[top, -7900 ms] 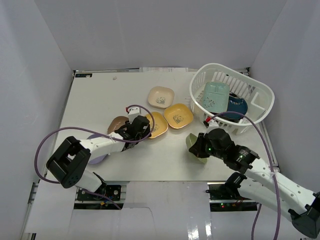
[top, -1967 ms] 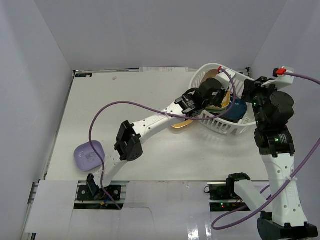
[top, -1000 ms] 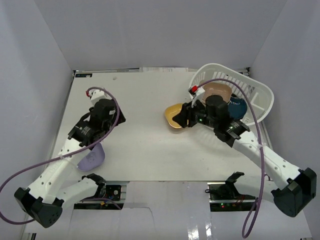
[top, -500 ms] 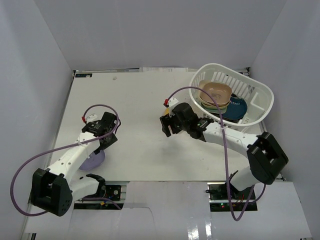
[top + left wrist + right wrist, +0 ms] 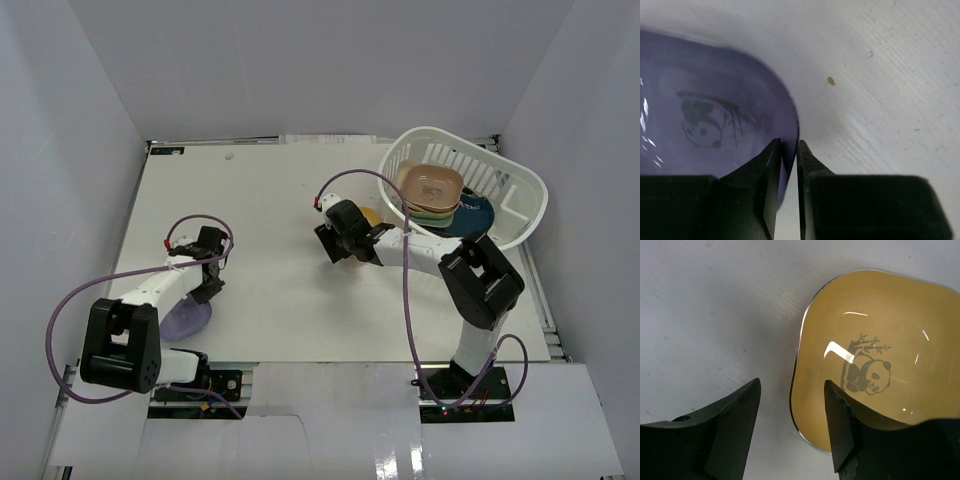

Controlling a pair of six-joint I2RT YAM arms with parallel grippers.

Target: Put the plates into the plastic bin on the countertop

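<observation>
A lavender plate (image 5: 183, 320) (image 5: 705, 100) lies at the near left of the countertop (image 5: 270, 190). My left gripper (image 5: 207, 290) (image 5: 788, 147) is shut on its rim, one finger inside the dish and one outside. A yellow panda plate (image 5: 875, 340) (image 5: 371, 216) lies near the middle, mostly hidden under my right gripper (image 5: 345, 252) (image 5: 792, 384). That gripper is open and straddles the plate's edge without touching it. The plastic bin (image 5: 530, 180) at the back right holds a stack topped by a beige plate (image 5: 432, 187), with a dark blue plate (image 5: 480, 216) beside it.
White walls close in the countertop on the left, back and right. Purple cables loop over both arms. A small brown speck (image 5: 831, 80) lies on the surface near the lavender plate.
My left jaws have closed onto the lavender plate's rim. My right gripper has shifted slightly back and left over the yellow plate, and its jaws have opened and are now closing.
</observation>
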